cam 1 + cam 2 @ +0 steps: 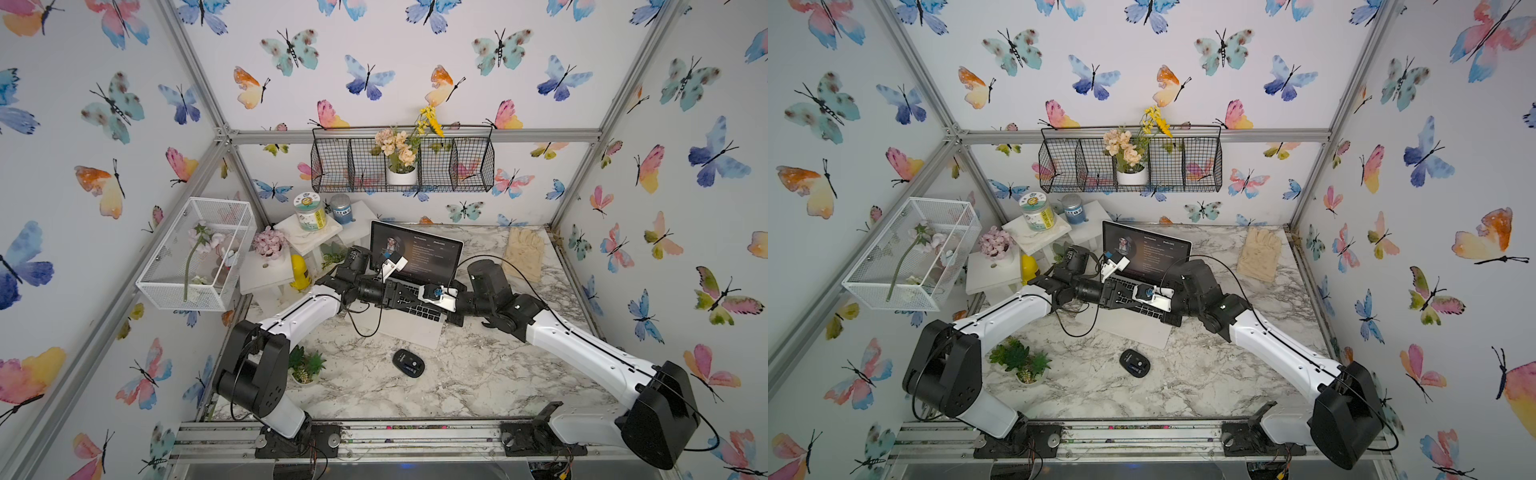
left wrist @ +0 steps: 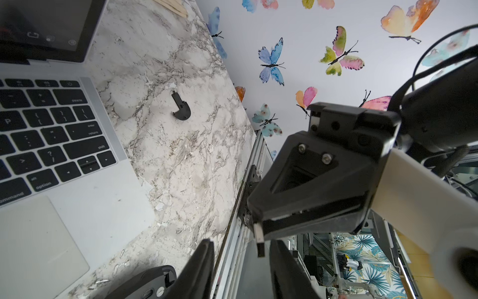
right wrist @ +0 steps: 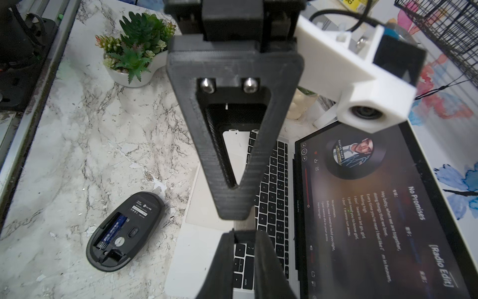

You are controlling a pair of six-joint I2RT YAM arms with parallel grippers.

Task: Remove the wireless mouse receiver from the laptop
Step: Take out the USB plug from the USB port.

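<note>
Extended inward from the worktop's (image 1: 478,374) front edge, tip to tip, with left gripper (image 2: 239,248) parted and right gripper (image 3: 244,234) clamped shut.

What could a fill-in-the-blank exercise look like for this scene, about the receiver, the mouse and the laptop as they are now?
1. The wireless mouse receiver is held by the tool of the ____ arm.
2. The mouse lies ____ on the marble table, with its battery showing.
3. The screen of the laptop shows a song titled ____.

Missing words: right; upside down; No Promises.
</note>
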